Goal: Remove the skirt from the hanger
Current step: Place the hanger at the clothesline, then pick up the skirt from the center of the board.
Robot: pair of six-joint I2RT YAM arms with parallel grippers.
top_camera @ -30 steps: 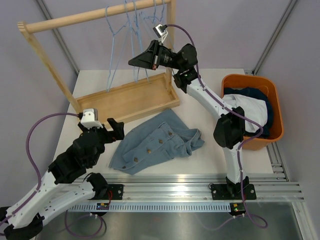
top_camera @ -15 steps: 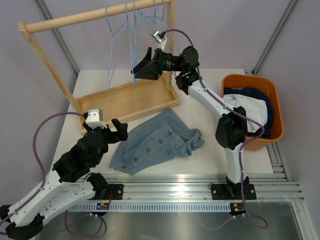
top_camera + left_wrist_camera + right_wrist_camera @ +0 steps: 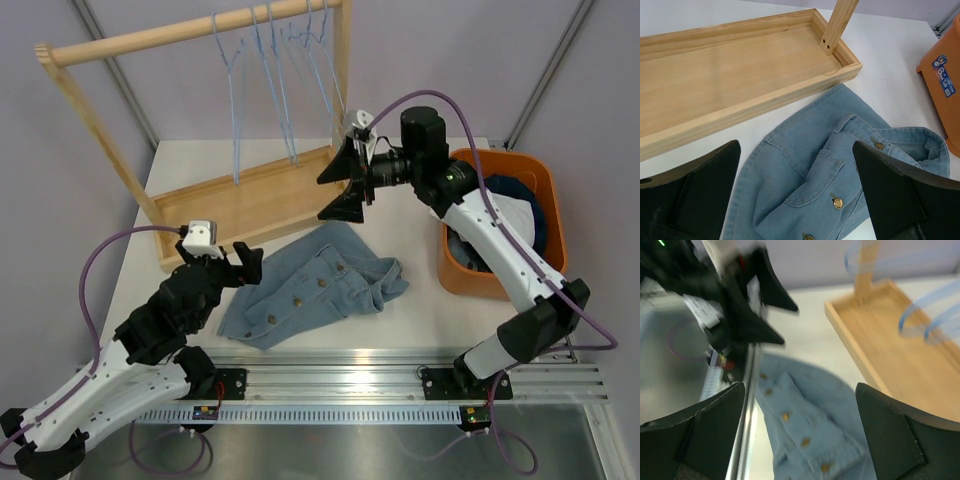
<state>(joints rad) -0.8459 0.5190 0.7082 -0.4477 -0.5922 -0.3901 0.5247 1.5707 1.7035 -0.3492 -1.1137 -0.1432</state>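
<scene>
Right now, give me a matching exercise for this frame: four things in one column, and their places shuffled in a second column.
Things:
1. skirt
2. hangers
3. bin
4. tray

Places:
A. hanging bare on the rail
B. at the right side of the table
C. lying flat in the middle of the table
D. below the rail, behind the skirt

Pairs: 1-C, 2-A, 3-B, 4-D

Matt denim skirt, smooth wooden rack
</scene>
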